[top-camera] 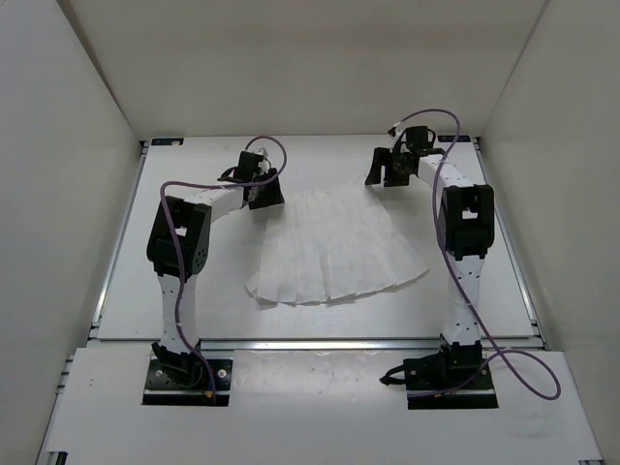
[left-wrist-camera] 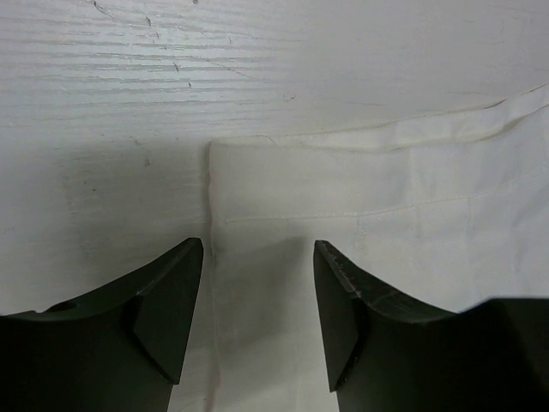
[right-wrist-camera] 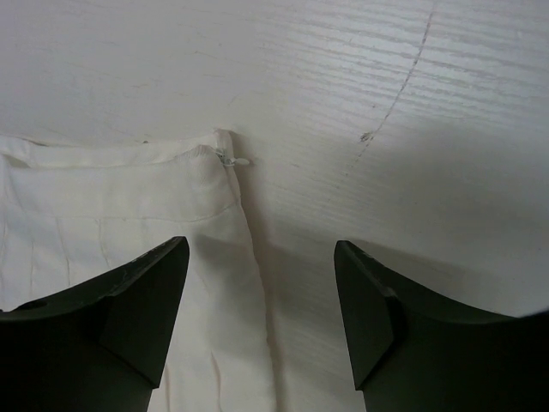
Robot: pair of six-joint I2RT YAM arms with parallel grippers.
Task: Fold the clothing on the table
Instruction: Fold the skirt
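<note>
White pleated clothing [top-camera: 334,247] lies flat, fanned out, at centre of table [top-camera: 320,325], narrow waistband [left-wrist-camera: 360,172] toward far edge, wide hem [top-camera: 329,291] toward arm bases [top-camera: 184,373]. Left gripper [left-wrist-camera: 257,249] above waistband's left corner, jaws parted, gripping nothing. Right gripper [right-wrist-camera: 262,249] above waistband's right corner, near small metal fastener [right-wrist-camera: 228,159], jaws likewise parted, empty; one finger [right-wrist-camera: 129,318] over cloth, other over bare tabletop.
</note>
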